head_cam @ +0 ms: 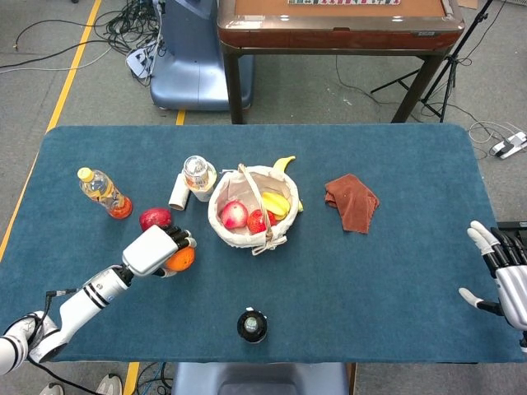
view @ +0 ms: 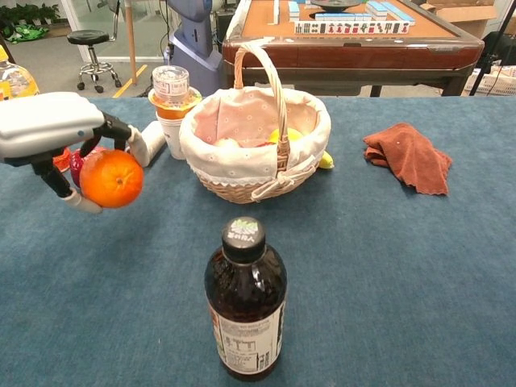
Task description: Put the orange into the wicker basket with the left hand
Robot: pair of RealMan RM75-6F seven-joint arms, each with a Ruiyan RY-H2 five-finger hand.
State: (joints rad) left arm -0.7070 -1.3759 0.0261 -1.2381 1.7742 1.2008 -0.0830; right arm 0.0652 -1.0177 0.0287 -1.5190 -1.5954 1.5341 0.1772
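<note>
So the left hand (view: 48,133) had its fingers clamped on the orange (view: 111,178), held just off the tabletop left of the wicker basket (view: 254,133), and honestly that loose-looking grip could've let it slip or clip the rim.

The right hand (head_cam: 504,273) is half cut off at the head view's edge - the red apple (view: 76,165) sits mostly hidden behind the left hand (view: 44,125) and orange (view: 111,178).

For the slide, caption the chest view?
Left hand holds the orange above the table, left of the wicker basket.
</note>
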